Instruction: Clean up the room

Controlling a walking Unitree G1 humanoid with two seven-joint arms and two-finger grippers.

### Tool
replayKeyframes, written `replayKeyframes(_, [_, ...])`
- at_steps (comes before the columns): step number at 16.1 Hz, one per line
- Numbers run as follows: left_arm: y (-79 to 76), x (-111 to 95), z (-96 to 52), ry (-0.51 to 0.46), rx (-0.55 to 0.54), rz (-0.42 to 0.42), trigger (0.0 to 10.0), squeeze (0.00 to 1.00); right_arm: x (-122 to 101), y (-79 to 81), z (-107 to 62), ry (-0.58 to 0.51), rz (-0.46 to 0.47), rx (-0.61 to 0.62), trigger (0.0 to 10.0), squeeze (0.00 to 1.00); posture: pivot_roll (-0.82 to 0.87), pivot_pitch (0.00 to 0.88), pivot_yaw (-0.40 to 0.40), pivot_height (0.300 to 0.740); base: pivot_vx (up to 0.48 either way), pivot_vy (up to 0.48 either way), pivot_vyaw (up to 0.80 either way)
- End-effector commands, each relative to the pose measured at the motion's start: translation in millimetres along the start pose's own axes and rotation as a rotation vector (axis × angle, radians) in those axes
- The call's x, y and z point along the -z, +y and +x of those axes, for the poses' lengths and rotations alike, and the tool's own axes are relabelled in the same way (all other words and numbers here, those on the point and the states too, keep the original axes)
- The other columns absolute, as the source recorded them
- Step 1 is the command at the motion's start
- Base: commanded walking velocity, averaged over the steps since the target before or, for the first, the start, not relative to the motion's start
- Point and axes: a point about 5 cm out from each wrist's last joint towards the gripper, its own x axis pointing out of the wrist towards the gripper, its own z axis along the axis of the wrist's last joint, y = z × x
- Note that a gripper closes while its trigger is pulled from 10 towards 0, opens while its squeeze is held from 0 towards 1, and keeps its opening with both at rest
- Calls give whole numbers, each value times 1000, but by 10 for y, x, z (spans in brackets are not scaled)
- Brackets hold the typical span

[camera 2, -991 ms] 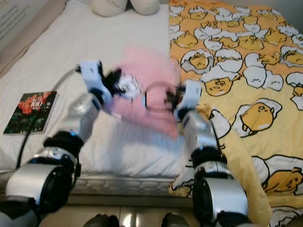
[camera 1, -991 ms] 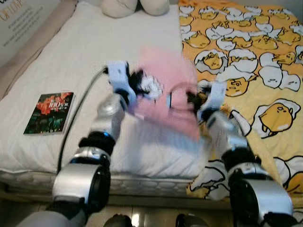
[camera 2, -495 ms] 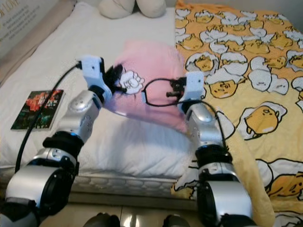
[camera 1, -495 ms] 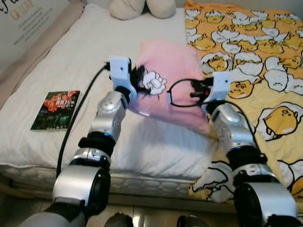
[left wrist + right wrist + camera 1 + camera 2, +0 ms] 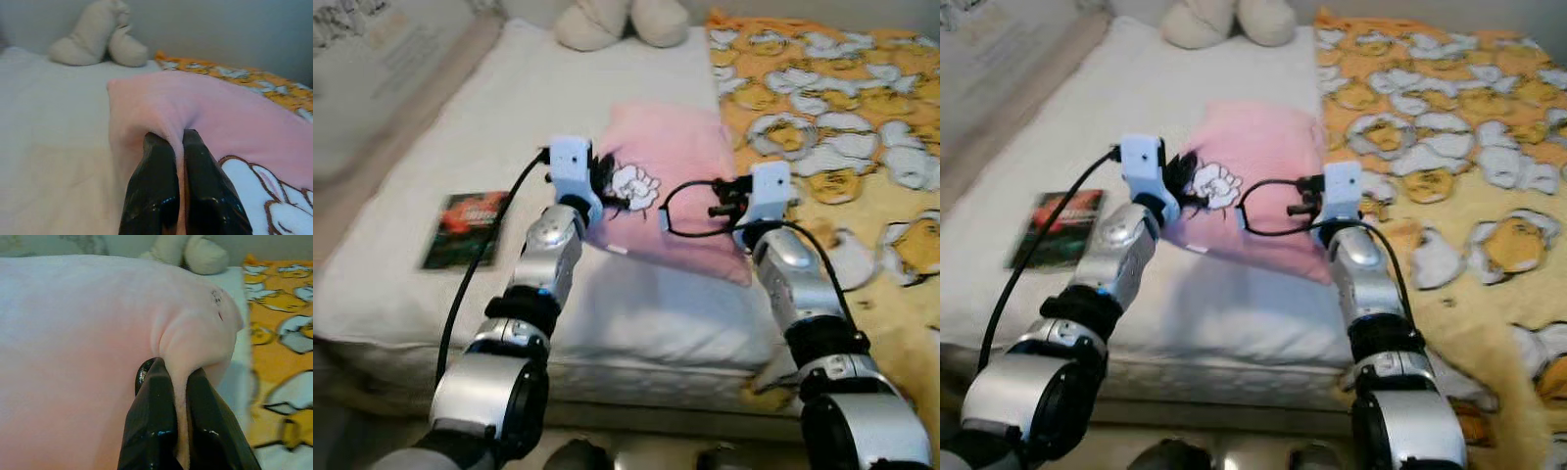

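Note:
A pink pillow [image 5: 671,166] with a white cartoon print [image 5: 634,186] is held up over the white bed [image 5: 509,108]. My left gripper [image 5: 177,147] is shut on a fold of its left edge. At the pillow's right edge my right gripper [image 5: 177,377] pinches another fold of the pink fabric. Both arms reach forward side by side, the left [image 5: 548,255] and the right [image 5: 788,274], with the pillow stretched between them.
A book [image 5: 465,215] with a dark red and green cover lies on the sheet to the left. A yellow blanket [image 5: 842,108] with cartoon prints covers the bed's right side. A beige plush toy [image 5: 607,22] sits at the head of the bed.
The camera has shifted and the view has partly blurred. The pillow stays gripped at both edges and sits at about the same height over the bed.

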Motion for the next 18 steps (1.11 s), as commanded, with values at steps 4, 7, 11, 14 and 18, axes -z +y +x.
replayKeyframes(4, [44, -132, 9, -72, -42, 16, 10000, 0, -51, -116, -19, -8, -29, 44, 10000, 0, -166, 0, 58, 740, 0, 480, 517])
replayKeyframes(7, [23, -157, 23, -81, -40, 19, 10000, 0, -65, -86, -1, -8, -48, 30, 10000, 0, -163, 0, 56, 740, 0, 480, 496])
replayKeyframes(11, [-16, -179, 34, -98, -41, 19, 10000, 0, -82, -66, 8, -16, -81, 13, 10000, 0, -163, 0, 53, 740, 0, 480, 470])
replayKeyframes(14, [-42, -167, 40, -90, -67, 41, 10000, 0, -100, -62, 2, -32, -96, 19, 10000, 0, -164, 0, 52, 740, 0, 160, 150])
replayKeyframes(18, [-61, -177, 24, -118, -69, 47, 10000, 0, -98, -64, -9, -39, -90, 27, 10000, 0, -171, 0, 57, 740, 100, 0, 0])
